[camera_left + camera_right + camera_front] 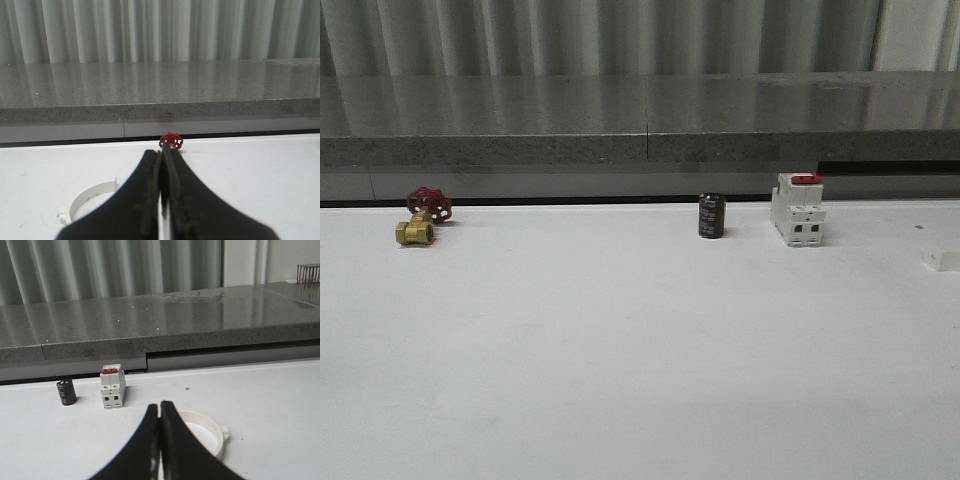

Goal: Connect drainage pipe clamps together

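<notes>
In the left wrist view one white half-ring drainage pipe clamp (90, 196) lies flat on the white table, partly hidden behind my left gripper (163, 156), whose black fingers are shut with nothing between them. In the right wrist view the other white clamp (210, 432) lies on the table just beyond and beside my right gripper (160, 407), a small lug sticking out of its side. That gripper is also shut and holds nothing. Part of each clamp is hidden by the fingers.
A brass valve with a red handwheel (422, 215) stands at the table's far left. A black cylinder (711, 215) and a white breaker with a red top (798, 208) stand right of the middle, a small white block (942, 260) at the right edge. A grey ledge runs behind.
</notes>
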`<move>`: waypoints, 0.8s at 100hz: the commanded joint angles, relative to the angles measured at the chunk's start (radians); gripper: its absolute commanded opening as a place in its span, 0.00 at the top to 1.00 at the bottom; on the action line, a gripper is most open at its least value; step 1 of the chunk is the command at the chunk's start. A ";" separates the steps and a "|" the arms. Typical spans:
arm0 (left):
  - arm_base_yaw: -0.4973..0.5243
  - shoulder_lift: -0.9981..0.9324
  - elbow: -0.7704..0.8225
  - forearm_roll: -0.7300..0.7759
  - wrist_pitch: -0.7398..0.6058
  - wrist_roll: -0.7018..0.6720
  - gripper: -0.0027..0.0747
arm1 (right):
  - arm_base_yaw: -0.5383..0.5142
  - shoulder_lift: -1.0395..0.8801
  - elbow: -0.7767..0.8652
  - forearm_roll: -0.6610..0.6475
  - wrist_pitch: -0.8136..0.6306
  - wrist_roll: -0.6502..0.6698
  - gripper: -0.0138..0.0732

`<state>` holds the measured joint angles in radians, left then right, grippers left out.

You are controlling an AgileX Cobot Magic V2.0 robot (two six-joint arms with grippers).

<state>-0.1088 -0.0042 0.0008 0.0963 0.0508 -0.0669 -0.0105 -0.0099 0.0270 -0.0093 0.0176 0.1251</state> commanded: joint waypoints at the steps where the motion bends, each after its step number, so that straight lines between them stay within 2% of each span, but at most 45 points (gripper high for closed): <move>1: 0.003 -0.024 0.044 -0.001 -0.071 -0.006 0.99 | 0.000 -0.019 -0.016 -0.003 -0.085 0.002 0.92; 43: 0.003 -0.024 0.026 -0.010 -0.058 -0.006 0.99 | 0.000 -0.019 -0.016 -0.003 -0.085 0.002 0.92; 54: 0.003 0.001 -0.081 -0.131 0.068 -0.006 0.99 | 0.000 -0.019 -0.016 -0.003 -0.085 0.002 0.92; 80: 0.003 0.253 -0.451 -0.139 0.405 -0.006 0.99 | 0.000 -0.019 -0.016 -0.003 -0.085 0.002 0.92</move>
<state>-0.1088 0.1389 -0.2981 -0.0308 0.4090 -0.0669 -0.0105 -0.0099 0.0270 -0.0093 0.0176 0.1251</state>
